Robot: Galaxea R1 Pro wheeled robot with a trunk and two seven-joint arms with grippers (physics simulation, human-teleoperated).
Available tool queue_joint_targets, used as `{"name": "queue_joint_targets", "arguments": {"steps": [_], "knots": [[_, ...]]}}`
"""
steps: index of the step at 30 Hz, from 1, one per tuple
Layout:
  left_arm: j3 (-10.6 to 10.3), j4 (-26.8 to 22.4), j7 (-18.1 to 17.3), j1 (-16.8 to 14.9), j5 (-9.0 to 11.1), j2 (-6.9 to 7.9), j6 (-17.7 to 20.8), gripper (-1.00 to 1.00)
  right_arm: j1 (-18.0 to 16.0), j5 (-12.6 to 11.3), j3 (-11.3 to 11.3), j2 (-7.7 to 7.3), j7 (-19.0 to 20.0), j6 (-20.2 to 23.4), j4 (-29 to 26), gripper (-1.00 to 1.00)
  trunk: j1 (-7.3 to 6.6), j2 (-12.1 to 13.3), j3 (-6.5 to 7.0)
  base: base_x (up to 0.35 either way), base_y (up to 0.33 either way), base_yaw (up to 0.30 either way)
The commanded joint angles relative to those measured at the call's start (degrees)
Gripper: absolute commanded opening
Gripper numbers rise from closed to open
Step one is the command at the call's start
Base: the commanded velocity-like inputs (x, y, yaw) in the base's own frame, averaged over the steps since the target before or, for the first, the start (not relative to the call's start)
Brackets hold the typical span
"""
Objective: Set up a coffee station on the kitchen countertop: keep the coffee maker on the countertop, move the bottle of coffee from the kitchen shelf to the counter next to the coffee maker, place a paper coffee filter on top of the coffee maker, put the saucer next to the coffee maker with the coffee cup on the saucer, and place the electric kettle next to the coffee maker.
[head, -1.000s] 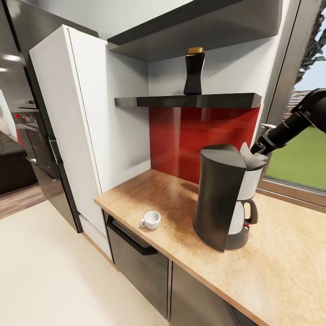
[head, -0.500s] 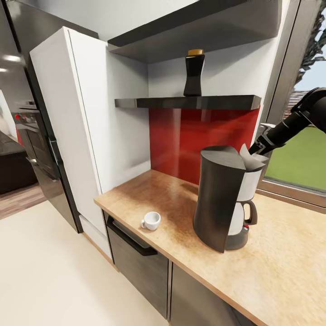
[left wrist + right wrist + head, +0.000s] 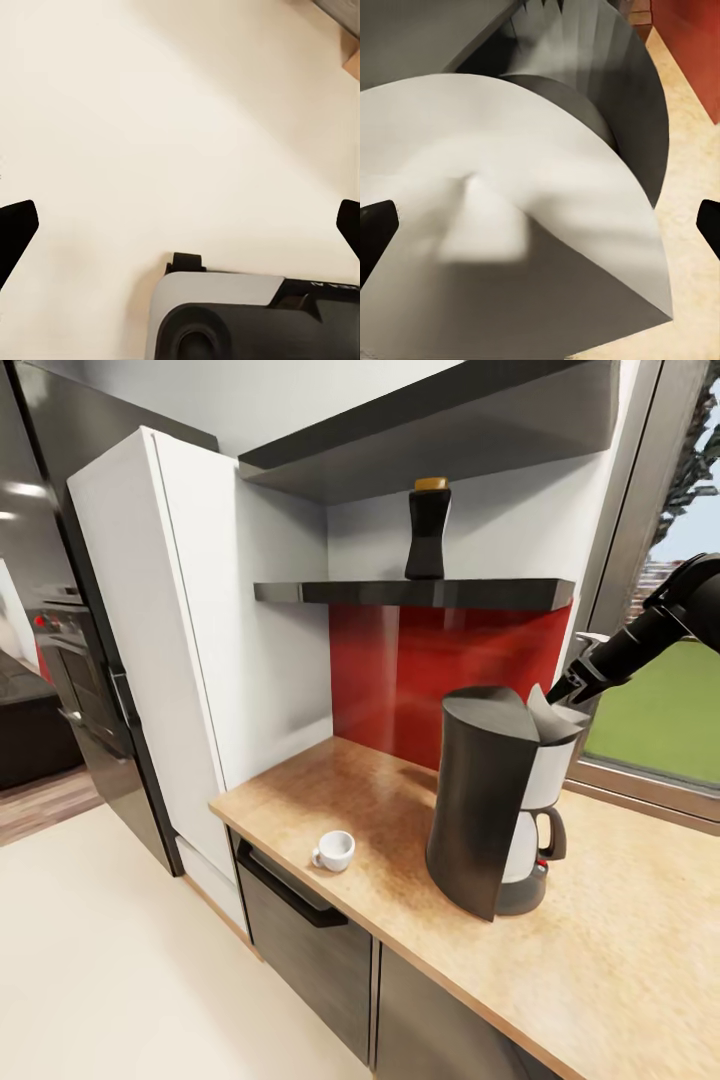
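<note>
The right gripper (image 3: 566, 695) is seen at the end of the dark arm reaching in from the window side, directly above the open top of the coffee maker (image 3: 495, 800). In the right wrist view its fingertips (image 3: 376, 229) stand wide apart at the frame edges, so the jaws are judged spread and no longer clamped. The paper coffee filter (image 3: 502, 247) lies just below, its white fan covering the basket opening; in the head view its folded edge (image 3: 548, 712) projects from the top of the machine. Compared with one second earlier, the filter is seen to sit as before in the top, and the arm has not come down toward it. This is taken to mean that the filter placement is essentially complete, pending withdrawal of the arm.

The left gripper (image 3: 180, 225) is shown with its fingertips (image 3: 16, 229) equally wide apart, holding nothing, directed at the pale floor (image 3: 150, 112).

Farther out, the coffee cup (image 3: 334, 849) stands on the tabletop (image 3: 620, 950) well apart from the machine, near the front edge. The bottle of coffee (image 3: 427, 530) remains upright on the kitchen shelf (image 3: 420, 592). The cup and bottle steps are judged outstanding.
</note>
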Motion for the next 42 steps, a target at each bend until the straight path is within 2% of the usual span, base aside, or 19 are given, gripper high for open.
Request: {"name": "queue_joint_targets", "arguments": {"steps": [1,16,22,28,42], "knots": [[0.1,-0.08,-0.02,0.01,0.0,-0.01,-0.07,1.0,-0.02,0.61,-0.24,-0.05,0.41,0.59,-0.15,1.0,-0.22,0.37,0.12,0.0,0.0,0.0],[0.1,-0.08,-0.02,0.01,0.0,-0.04,-0.07,1.0,0.01,0.61,-0.23,-0.1,0.41,0.45,-0.15,1.0,-3.51,6.39,2.81,0.0,0.0,0.0],[0.1,-0.08,-0.03,0.01,0.02,-0.07,-0.07,1.0,-0.01,0.61,-0.23,-1.36,0.41,0.38,-0.15,1.0,-3.51,6.39,2.81,0.0,0.0,0.0],[0.1,-0.08,-0.06,0.01,0.02,-0.05,-0.07,1.0,-0.17,0.61,-0.23,-2.0,0.41,0.37,-0.15,1.0,-3.51,6.39,2.81,0.0,0.0,0.0],[0.16,-0.08,-0.03,0.01,0.02,-0.02,-0.15,1.0,-0.28,0.61,-0.23,-2.42,0.41,0.37,-0.15,1.0,-3.51,6.39,2.81,-0.046,0.0,0.0]]}}
